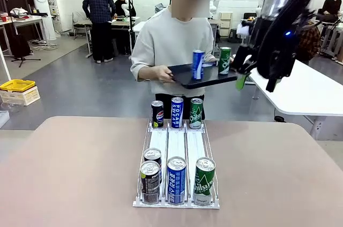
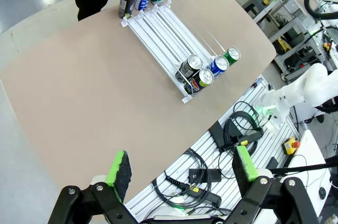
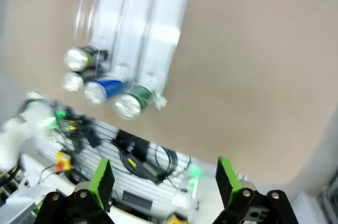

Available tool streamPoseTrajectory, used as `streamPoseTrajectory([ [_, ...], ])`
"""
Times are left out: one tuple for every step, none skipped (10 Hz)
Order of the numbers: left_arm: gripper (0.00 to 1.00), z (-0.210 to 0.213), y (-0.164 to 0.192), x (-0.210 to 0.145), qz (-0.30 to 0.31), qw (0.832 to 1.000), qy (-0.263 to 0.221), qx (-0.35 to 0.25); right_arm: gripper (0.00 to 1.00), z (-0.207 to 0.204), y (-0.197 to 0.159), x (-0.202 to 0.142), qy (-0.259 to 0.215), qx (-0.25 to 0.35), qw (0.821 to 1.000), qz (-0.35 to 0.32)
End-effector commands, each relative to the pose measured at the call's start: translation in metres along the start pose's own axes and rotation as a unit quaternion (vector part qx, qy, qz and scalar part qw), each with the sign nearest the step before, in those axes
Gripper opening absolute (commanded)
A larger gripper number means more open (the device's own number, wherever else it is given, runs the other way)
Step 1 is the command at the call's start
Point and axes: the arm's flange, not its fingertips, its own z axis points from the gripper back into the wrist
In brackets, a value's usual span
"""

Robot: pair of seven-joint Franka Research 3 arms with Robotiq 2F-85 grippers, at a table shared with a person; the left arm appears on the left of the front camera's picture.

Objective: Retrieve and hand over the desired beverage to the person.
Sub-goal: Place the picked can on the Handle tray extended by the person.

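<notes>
Both grippers gape empty: left gripper (image 2: 182, 174) above the table's near edge (image 2: 174, 152), right gripper (image 3: 165, 180) likewise, rack (image 1: 177, 146) mid-table.

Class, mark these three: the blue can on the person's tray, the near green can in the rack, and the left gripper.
blue can (image 1: 198, 64), front view, middle of its side.
near green can (image 1: 204, 181), front view, its label.
left gripper (image 2: 181, 170), left wrist view, midway between fingertips.
</notes>
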Motion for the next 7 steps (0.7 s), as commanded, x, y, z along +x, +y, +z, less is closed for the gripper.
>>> streamPoseTrajectory([
  [1.0,0.0,0.0,0.0,-0.005,1.0,-0.005,-0.002,1.0,0.039,-0.057,-0.069,-0.101,0.151,0.974,0.136],
  [1.0,0.0,0.0,0.0,-0.005,1.0,-0.005,-0.002,1.0,0.051,-0.076,-0.088,-0.13,0.173,0.961,0.173],
  [1.0,0.0,0.0,0.0,-0.005,1.0,-0.005,-0.002,1.0,0.057,-0.093,-0.104,-0.144,0.175,0.95,0.213],
  [1.0,0.0,0.0,0.0,-0.005,1.0,-0.005,-0.002,1.0,0.058,-0.112,-0.122,-0.172,0.165,0.94,0.244],
  [1.0,0.0,0.0,0.0,-0.005,1.0,-0.005,-0.002,1.0,0.055,-0.125,-0.131,-0.194,0.158,0.936,0.246],
  [1.0,0.0,0.0,0.0,-0.005,1.0,-0.005,-0.002,1.0,0.052,-0.137,-0.136,-0.206,0.162,0.937,0.232],
  [1.0,0.0,0.0,0.0,-0.005,1.0,-0.005,-0.002,1.0,0.051,-0.146,-0.144,-0.222,0.166,0.934,0.227],
])
